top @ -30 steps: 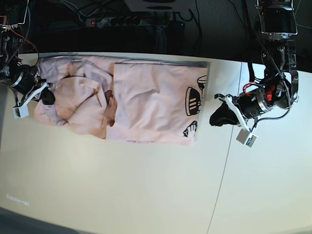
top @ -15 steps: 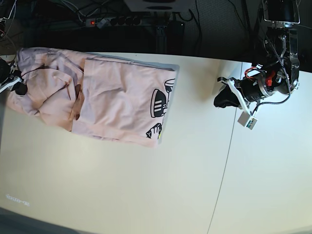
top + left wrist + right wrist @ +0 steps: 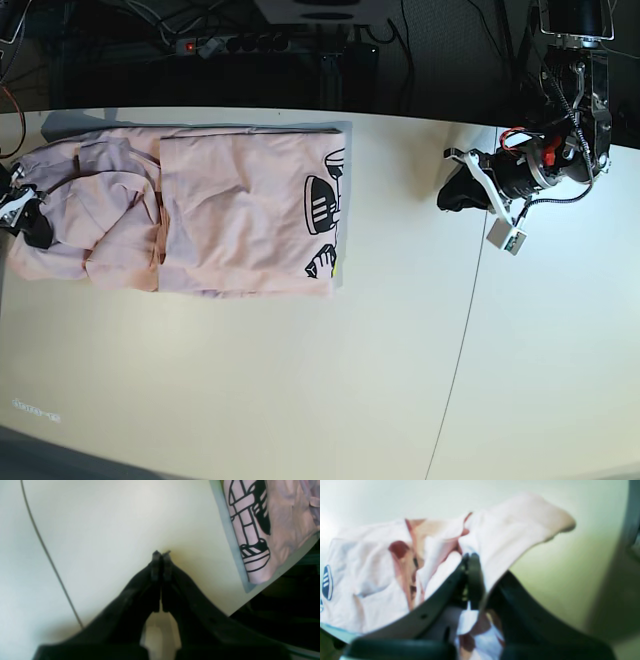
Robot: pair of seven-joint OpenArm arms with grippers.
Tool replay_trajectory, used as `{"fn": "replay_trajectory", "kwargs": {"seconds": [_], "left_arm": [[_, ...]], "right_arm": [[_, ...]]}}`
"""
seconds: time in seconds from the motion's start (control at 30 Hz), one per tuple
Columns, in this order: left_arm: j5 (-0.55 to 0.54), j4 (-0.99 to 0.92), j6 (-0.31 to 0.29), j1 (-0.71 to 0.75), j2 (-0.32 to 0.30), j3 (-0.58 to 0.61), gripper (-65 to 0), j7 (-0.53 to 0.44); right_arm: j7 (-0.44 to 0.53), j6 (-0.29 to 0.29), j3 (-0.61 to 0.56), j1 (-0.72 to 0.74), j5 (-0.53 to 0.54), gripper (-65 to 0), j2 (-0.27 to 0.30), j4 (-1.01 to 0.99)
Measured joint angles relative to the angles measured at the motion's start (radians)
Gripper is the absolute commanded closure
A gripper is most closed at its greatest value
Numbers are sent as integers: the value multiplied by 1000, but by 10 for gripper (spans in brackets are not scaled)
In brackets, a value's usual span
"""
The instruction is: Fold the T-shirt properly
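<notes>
Pinching a bunched fold of the T-shirt [image 3: 510, 530], the right pincer [image 3: 470, 557] has its jaws closed tight on the pink cloth, which spills to either side of the tips. That hold sits at the crumpled end of the garment, probably so the arm can drag or straighten the loose part. Beyond the pincer the shirt lies flatter, its folded panel showing black print at the far edge, close to the table's [image 3: 300, 380] back rim. Well apart from the cloth, the left pincer [image 3: 161, 553] hangs over bare tabletop, jaws pressed together on nothing, seemingly keeping clear while the other arm works.
</notes>
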Motion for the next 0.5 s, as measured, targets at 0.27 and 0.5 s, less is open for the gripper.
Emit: {"fn": "replay_trajectory", "kwargs": {"seconds": [0.27, 0.5], "left_arm": [[70, -8, 0, 36, 94, 0, 0, -12], [24, -101, -15, 29, 122, -5, 0, -69]], "right_arm": [[19, 0, -159, 2, -66, 0, 1, 127], [23, 0, -293, 3, -132, 0, 0, 195]]}}
